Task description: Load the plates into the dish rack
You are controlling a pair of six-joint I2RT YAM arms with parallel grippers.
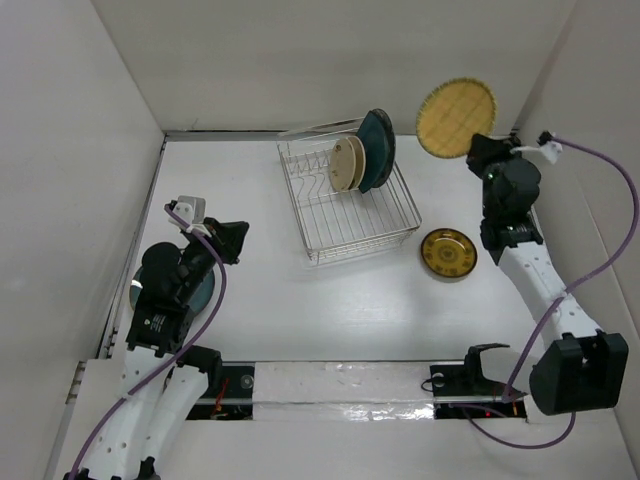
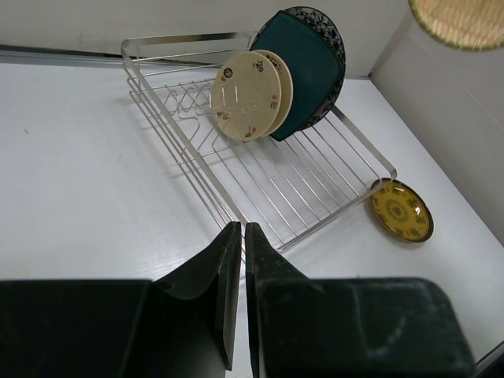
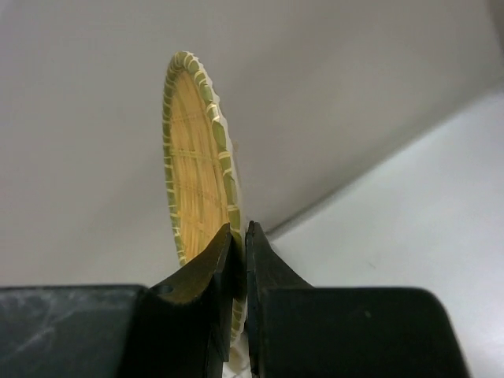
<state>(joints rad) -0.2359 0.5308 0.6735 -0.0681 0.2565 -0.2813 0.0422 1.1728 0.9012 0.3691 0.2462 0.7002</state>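
The right tool (image 3: 239, 228) clamps the rim of a round yellow woven-textured plate (image 1: 455, 118), held on edge over the far right corner of the desk (image 1: 260, 200). The silver wire dish rack (image 1: 345, 222) sits near the far edge. The left tool (image 2: 236, 230) is clenched empty by the left edge

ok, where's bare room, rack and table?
Free: near half of the dish rack, in front of the cream plates; table between rack and left arm. Crowded: rack's far end; to its right, gold plate and right end effector gripping woven plate.
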